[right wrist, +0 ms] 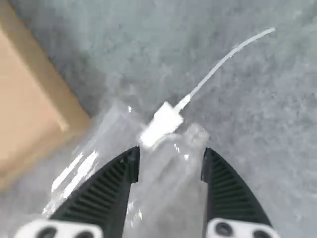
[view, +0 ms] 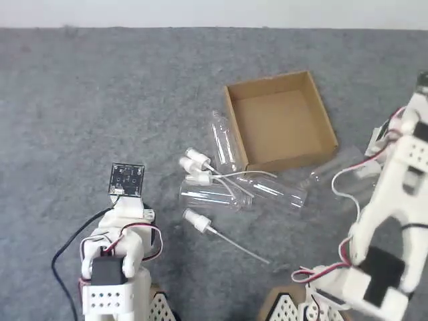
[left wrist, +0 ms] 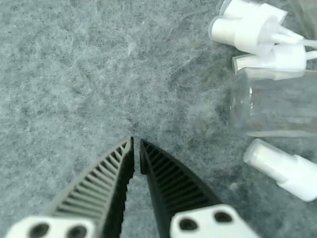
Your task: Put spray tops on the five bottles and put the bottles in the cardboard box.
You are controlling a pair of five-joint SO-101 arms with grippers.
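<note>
My left gripper (left wrist: 136, 144) is shut and holds nothing, low over the grey carpet, a little way from the pile. Near it lie three white spray tops (left wrist: 247, 27) (left wrist: 275, 58), a clear bottle (left wrist: 277, 101) and another spray top (left wrist: 285, 168). My right gripper (right wrist: 170, 151) is part open above a clear bottle (right wrist: 168, 193) beside the cardboard box (right wrist: 29, 99). A spray top (right wrist: 161, 124) with a long tube lies at that bottle's neck. The box (view: 281, 120) is empty. Clear bottles (view: 226, 142) (view: 210, 196) (view: 277, 190) lie left of and below it.
A loose spray top (view: 197, 219) with a long tube lies on the carpet in front of the pile. The left arm (view: 117, 247) stands at the bottom left and the right arm (view: 394, 180) at the right edge. A second bottle (right wrist: 84, 166) lies against the box.
</note>
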